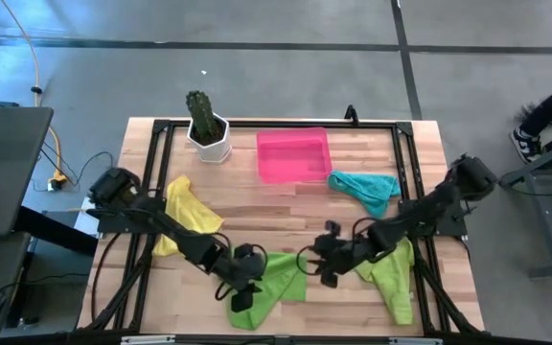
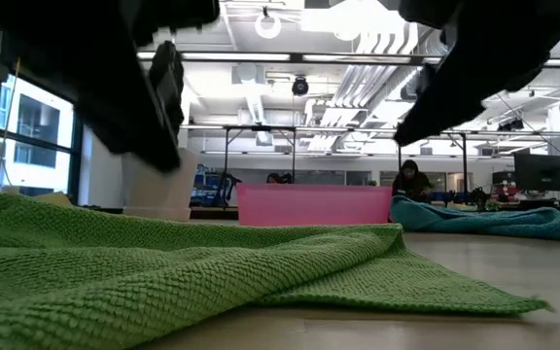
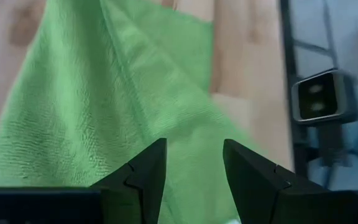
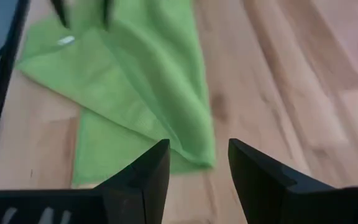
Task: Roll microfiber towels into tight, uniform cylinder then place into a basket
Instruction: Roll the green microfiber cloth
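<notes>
A lime green towel [image 1: 274, 280] lies crumpled and partly folded on the table near its front edge, between my two grippers. My left gripper [image 1: 241, 290] stands open over the towel's left part [image 3: 104, 112], pointing slantwise down. My right gripper [image 1: 317, 265] stands open just right of the towel, its fingers [image 4: 148, 168] pointing at the towel's right edge [image 4: 194, 146]. A second lime green towel [image 1: 396, 273] lies under my right arm. The yellow towel [image 1: 188, 213] lies at the left and the teal towel [image 1: 367, 188] beside the pink basket [image 1: 293, 153].
A white pot with a cactus [image 1: 206, 129] stands at the far left, beside the basket. Bare wood lies between the basket and the middle green towel [image 2: 163, 272]. A black frame runs around the table's edges [image 1: 257, 123]. People sit in the room beyond the table [image 2: 411, 180].
</notes>
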You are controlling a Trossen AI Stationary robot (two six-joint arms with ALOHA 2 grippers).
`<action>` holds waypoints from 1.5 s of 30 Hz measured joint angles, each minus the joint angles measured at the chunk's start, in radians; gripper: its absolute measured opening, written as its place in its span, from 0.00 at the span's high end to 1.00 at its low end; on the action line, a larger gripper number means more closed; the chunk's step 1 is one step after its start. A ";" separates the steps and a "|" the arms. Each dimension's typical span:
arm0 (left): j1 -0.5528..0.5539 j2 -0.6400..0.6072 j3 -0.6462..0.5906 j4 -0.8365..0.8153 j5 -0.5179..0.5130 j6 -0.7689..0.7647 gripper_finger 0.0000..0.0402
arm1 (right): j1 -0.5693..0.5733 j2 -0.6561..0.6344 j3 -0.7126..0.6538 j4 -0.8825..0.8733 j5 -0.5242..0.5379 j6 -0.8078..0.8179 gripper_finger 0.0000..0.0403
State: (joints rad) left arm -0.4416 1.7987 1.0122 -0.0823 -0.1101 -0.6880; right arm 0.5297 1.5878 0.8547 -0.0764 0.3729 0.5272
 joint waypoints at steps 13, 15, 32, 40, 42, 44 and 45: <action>0.025 0.118 0.004 -0.067 -0.195 -0.009 0.63 | -0.027 0.124 0.000 0.194 -0.007 -0.061 0.61; 0.042 0.117 0.000 -0.077 -0.259 0.032 0.63 | -0.027 0.124 0.000 0.192 -0.008 -0.062 0.61; 0.229 0.091 0.042 -0.057 -0.164 0.378 0.63 | -0.065 0.111 0.001 0.034 -0.003 -0.060 0.61; 0.232 0.033 0.076 -0.101 -0.049 0.324 0.63 | -0.085 0.054 0.001 -0.104 0.001 -0.036 0.61; 0.244 0.032 0.076 -0.122 -0.037 0.235 0.63 | -0.094 0.054 0.001 -0.111 0.009 -0.033 0.61; 0.254 0.033 0.076 -0.157 -0.006 0.146 0.63 | -0.104 0.054 0.001 -0.125 0.017 -0.030 0.61; 0.257 0.035 0.076 -0.174 0.005 0.110 0.63 | -0.109 0.054 0.001 -0.131 0.017 -0.030 0.61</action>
State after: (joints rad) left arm -0.1848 1.8338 1.0878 -0.2565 -0.1053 -0.5776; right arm 0.4203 1.6413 0.8555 -0.2070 0.3897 0.4971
